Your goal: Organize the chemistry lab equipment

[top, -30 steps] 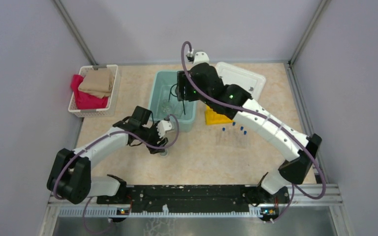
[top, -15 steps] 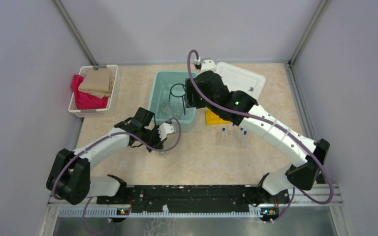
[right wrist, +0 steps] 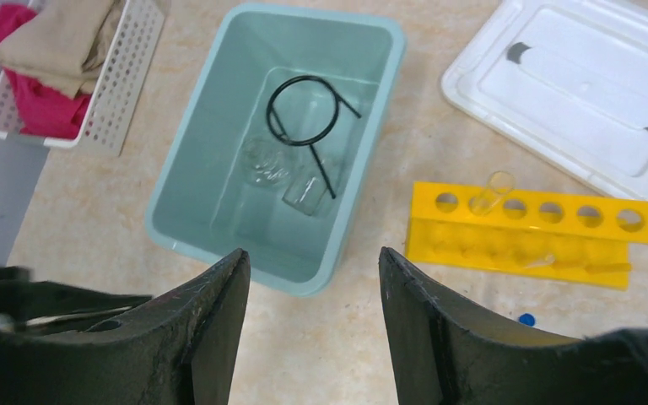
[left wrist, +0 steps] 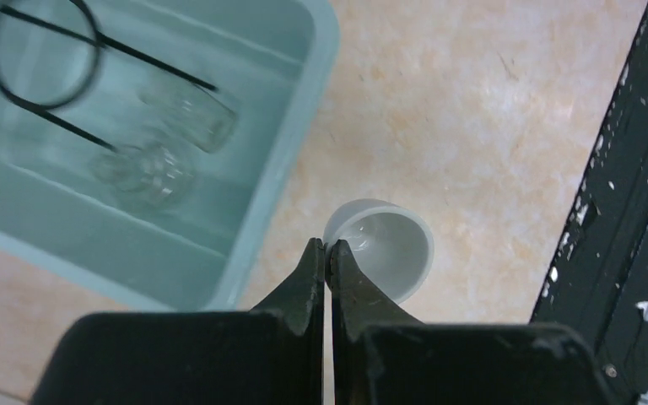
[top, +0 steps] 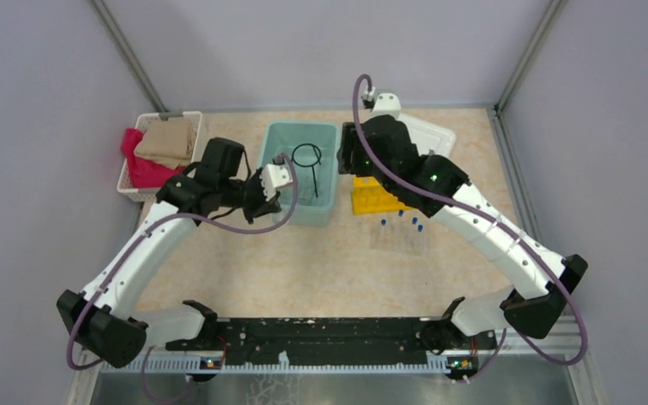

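My left jaws are clamped on the rim of a small pale cup (left wrist: 388,245), low centre of the left wrist frame, over the counter (left wrist: 472,126). My right jaws stand wide apart above the teal bin (right wrist: 215,126) holding the black wire ring (right wrist: 319,169) and two glass beakers (right wrist: 302,194). The yellow rack (right wrist: 515,232) lies right of it.

Robot test cell, lab-style rig. Blank grey-lilac walls (top: 42,126) on three sides, metal corner posts (top: 128,55), and a marbled tabletop (top: 337,261). Two white-and-black arms, left (top: 131,257) and right (top: 489,236), with purple cables, are bolted to a black rail (top: 329,331) at the near edge. Staged props on the tabletop: teal bin (top: 299,126), yellow rack (right wrist: 540,240), white lid (right wrist: 582,93), basket (right wrist: 131,76) of cloths.
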